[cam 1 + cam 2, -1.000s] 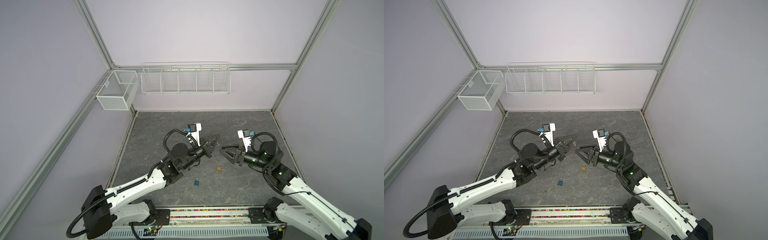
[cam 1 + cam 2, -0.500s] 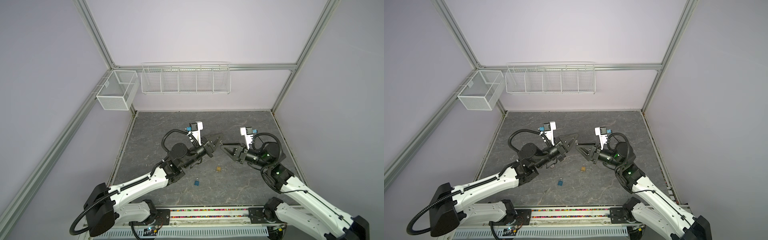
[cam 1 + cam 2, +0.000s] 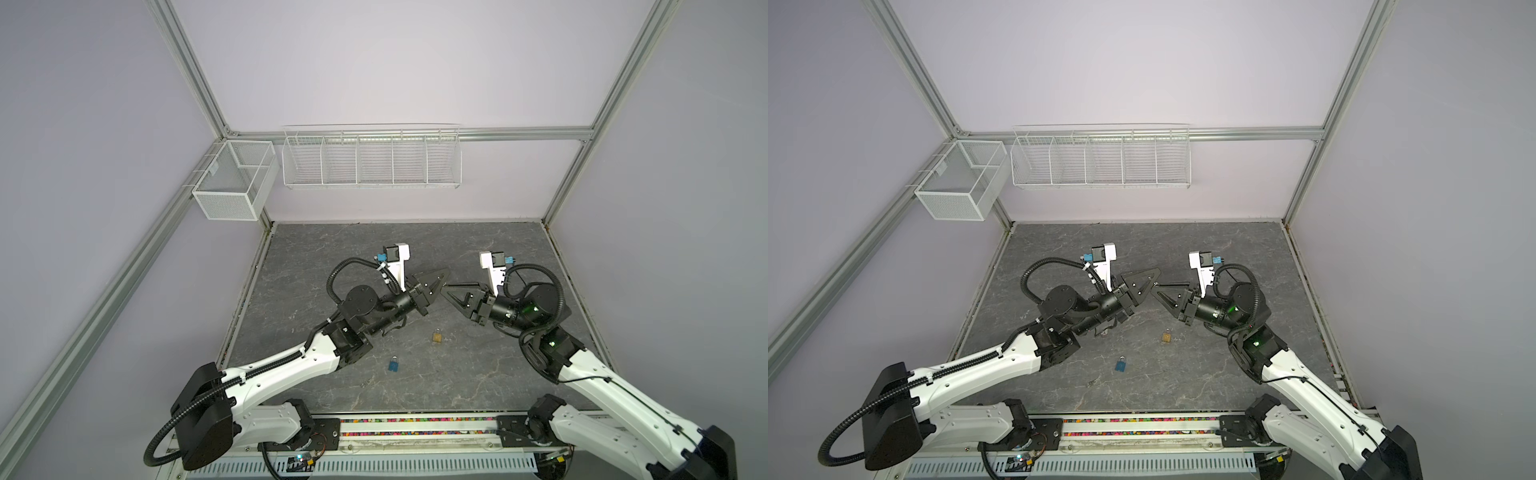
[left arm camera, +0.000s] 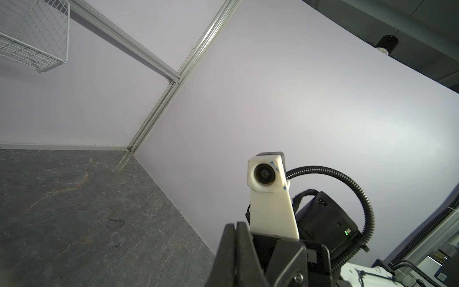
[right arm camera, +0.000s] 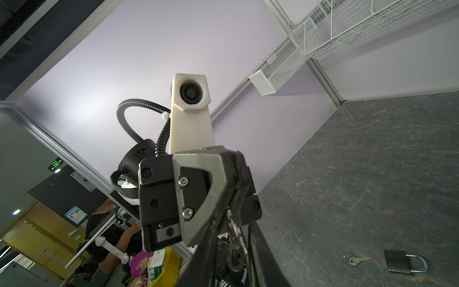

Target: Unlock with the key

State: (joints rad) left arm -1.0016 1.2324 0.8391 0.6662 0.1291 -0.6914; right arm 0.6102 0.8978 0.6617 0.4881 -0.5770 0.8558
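Tightly, the left claw (image 3: 443,282) pinches the key (image 5: 232,226), right claw (image 3: 444,289) flanking it

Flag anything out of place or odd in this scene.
Nothing is spilled or broken. One oddity: a loose key lies on the table near the blue padlock, while the left pincer holds another key in mid-air. The brass padlock lies apart, untouched.
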